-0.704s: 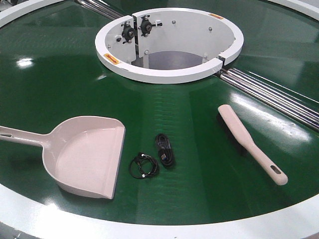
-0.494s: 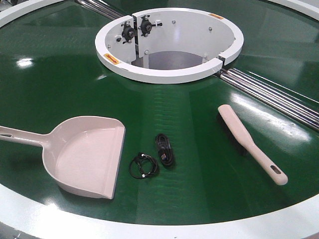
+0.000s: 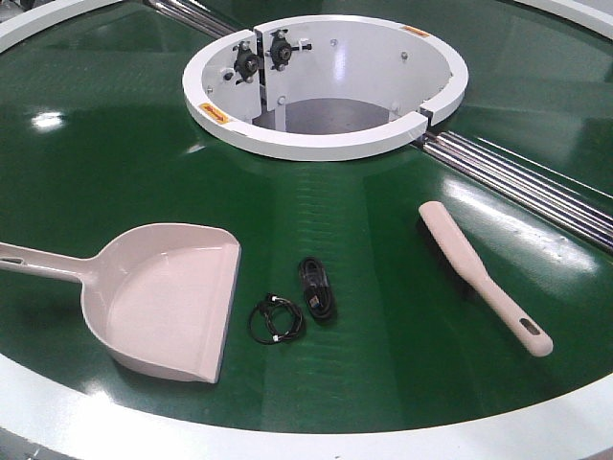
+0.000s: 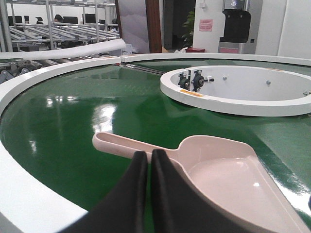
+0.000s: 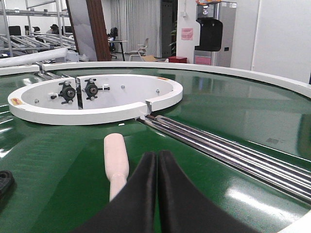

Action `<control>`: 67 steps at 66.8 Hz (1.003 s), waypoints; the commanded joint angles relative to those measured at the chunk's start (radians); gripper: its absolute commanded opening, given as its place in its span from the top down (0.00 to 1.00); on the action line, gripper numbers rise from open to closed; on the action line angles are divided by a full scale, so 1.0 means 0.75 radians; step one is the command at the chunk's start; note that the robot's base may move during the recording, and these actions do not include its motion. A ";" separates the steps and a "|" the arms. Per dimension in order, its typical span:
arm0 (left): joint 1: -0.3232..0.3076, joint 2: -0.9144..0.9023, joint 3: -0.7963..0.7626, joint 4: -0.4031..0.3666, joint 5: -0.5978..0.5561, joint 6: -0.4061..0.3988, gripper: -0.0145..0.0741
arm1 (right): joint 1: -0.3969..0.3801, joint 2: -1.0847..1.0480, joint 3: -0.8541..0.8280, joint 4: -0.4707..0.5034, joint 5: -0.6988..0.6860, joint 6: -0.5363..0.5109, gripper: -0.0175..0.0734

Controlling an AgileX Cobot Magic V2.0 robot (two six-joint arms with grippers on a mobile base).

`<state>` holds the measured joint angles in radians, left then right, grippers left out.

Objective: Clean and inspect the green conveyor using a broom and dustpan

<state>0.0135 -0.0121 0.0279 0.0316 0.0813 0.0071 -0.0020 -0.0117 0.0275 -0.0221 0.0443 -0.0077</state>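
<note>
- While the dustpan (image 3: 168, 302) lies flat on the green conveyor (image 3: 115, 172) at the near left, its long handle points to the left edge and its open mouth faces right.
- The broom (image 3: 479, 278) lies on the belt at the near right, well apart from the dustpan, with the handle end toward the white outer rim.
- Between them are a loose black cable loop (image 3: 276, 319) and, just beside it, a tighter black cable bundle (image 3: 317, 287); both are near the dustpan mouth but do not touch it.
- The left gripper (image 4: 149, 154) has its two black fingers pressed together with nothing between them; the dustpan handle passes just behind the tips.
- The right gripper (image 5: 157, 155) is closed in the same way, on nothing; the broom head shows just beyond it, slightly to the left.
- The white central hub (image 3: 326, 146) sits farther back, and the metal rollers (image 3: 522, 182) run from it to the right.
</note>
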 commanded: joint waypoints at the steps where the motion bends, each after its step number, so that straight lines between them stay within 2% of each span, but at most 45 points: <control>1: 0.004 -0.019 0.013 -0.004 -0.091 -0.010 0.84 | -0.006 -0.014 0.005 -0.005 -0.092 -0.005 0.82; 23: 0.005 -0.019 0.011 0.002 -0.124 -0.002 0.84 | -0.006 -0.014 0.005 -0.005 -0.092 -0.005 0.82; 35: 0.005 -0.016 -0.060 0.007 -0.320 -0.010 0.84 | -0.006 -0.014 0.005 -0.005 -0.092 -0.005 0.82; 39: 0.005 -0.011 -0.136 0.007 -0.318 -0.002 0.84 | -0.006 -0.014 0.005 -0.005 -0.092 -0.005 0.82; 44: 0.005 0.031 -0.273 0.007 -0.240 -0.010 0.84 | -0.006 -0.014 0.005 -0.005 -0.092 -0.005 0.82; 56: 0.005 0.299 -0.651 0.028 0.170 -0.002 0.84 | -0.006 -0.014 0.005 -0.005 -0.092 -0.005 0.82; 61: 0.005 0.409 -0.751 0.058 0.340 -0.010 0.84 | -0.006 -0.014 0.005 -0.005 -0.092 -0.005 0.82; 67: 0.005 0.514 -0.810 0.067 0.439 -0.010 0.84 | -0.006 -0.014 0.005 -0.005 -0.092 -0.005 0.82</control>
<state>0.0135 0.2979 -0.5192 0.0743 0.3896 0.0071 -0.0020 -0.0117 0.0275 -0.0221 0.0445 -0.0077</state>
